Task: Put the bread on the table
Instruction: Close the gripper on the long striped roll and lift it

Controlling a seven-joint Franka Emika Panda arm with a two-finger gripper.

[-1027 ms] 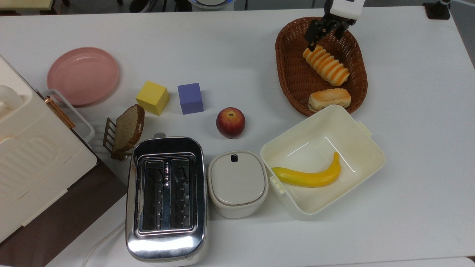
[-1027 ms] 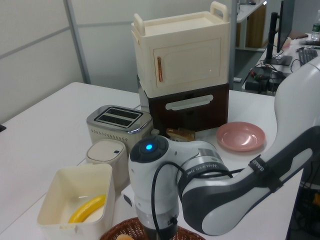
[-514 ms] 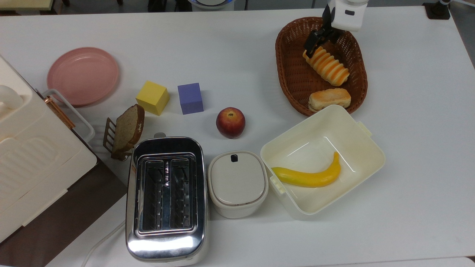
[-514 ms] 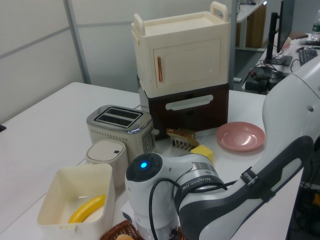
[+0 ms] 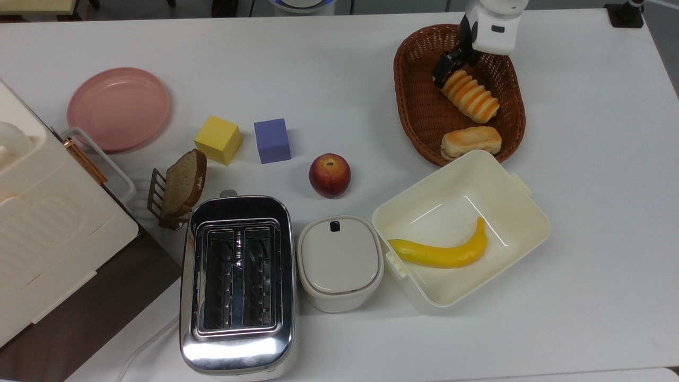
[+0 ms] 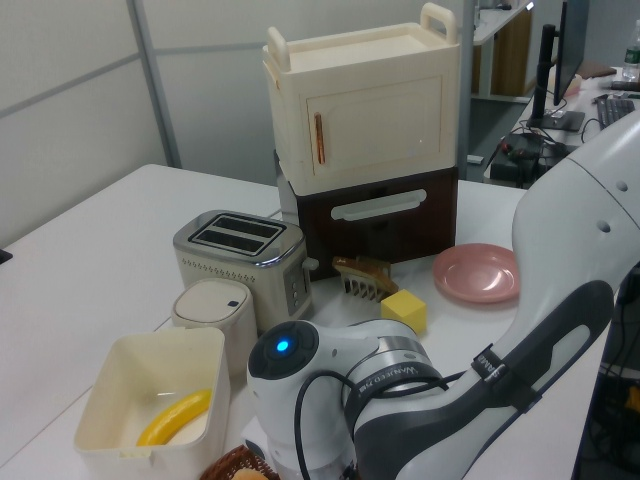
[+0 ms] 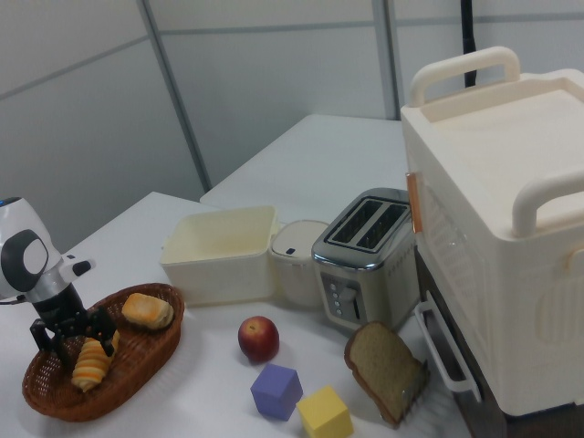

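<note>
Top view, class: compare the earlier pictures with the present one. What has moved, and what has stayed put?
The gripper has come down into the wicker basket and now straddles the upper end of the bread, fingers open on either side; no grasp or lift yet. The bread, the golden bun, apple, banana and blocks have not shifted.
</note>
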